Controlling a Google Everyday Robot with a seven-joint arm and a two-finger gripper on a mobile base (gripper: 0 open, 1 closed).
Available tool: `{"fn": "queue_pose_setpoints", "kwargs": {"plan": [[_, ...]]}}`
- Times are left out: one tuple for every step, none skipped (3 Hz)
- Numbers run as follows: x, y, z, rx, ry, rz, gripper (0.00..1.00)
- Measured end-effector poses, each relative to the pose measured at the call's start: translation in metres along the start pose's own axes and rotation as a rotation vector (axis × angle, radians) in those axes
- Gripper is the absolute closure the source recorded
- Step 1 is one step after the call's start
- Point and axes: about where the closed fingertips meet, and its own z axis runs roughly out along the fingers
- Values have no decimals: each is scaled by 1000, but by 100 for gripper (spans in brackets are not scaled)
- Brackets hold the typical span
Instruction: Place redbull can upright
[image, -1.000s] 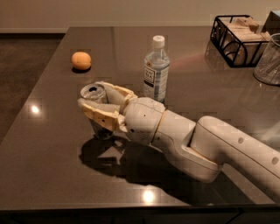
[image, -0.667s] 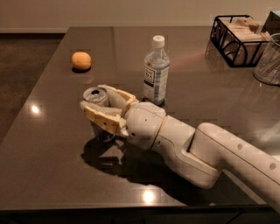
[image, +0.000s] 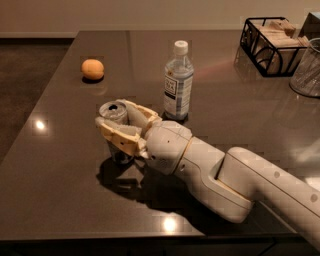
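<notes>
gripper (image: 110, 118): opening round the can, front-left of the bottle (image: 178, 85)
can (image: 114, 110): upright (silver top showing), on the table (image: 60, 195)
orange (image: 93, 69): back-left of the bottle

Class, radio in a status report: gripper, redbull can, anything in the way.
Gripper over table centre, fingers opening around redbull can. Can upright, base near the surface. Water bottle standing close behind, apart; orange well clear.

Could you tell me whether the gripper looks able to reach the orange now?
Probably not yet: the gripper is still opening around the can; nothing stands between it and the orange.
</notes>
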Motion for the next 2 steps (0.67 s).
{"fn": "queue_pose_setpoints", "kwargs": {"plan": [[-1,1,1,-3,0,-1,28],[-1,3,3,-7,0,-2,6]]}}
